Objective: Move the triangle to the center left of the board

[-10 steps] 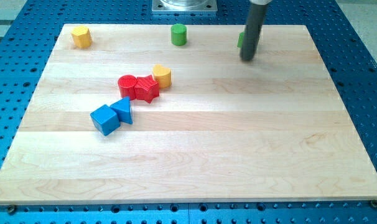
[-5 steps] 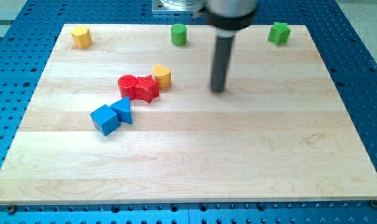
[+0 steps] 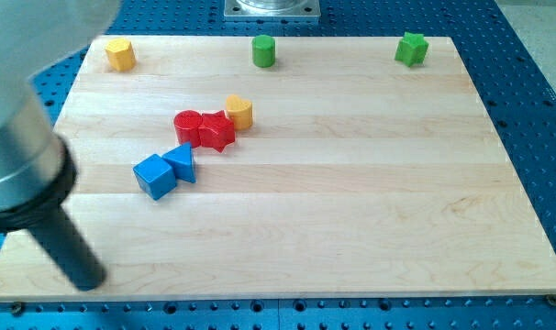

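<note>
My tip [image 3: 87,280], the lower end of the dark rod, sits at the view's far left, well below and to the left of the blue wooden triangle block [image 3: 181,162], near the bottom-left corner of the pale wooden surface [image 3: 351,211]; the rig has no fingers, so nothing is held or could be. A yellow wooden block [image 3: 120,54], its shape hard to make out, lies well above and left of the triangle at the top edge. Touching the triangle on its left is the blue wooden cube [image 3: 154,176]. The triangle itself lies left of the middle, roughly halfway up. Just above and right of it are the red wooden cylinder [image 3: 187,123] and red wooden star [image 3: 216,130], pressed together, with another rounded yellow wooden block [image 3: 239,112] against the star. A green wooden cylinder [image 3: 263,50] lies far above and right of the triangle, and a green wooden star [image 3: 411,48] farther right again. To do this well, I judge my tip should circle round to the triangle's right side without brushing the reds, then push leftward; the cube stands in the path and will likely be shoved along, so a slightly angled contact could slip the triangle past it.
</note>
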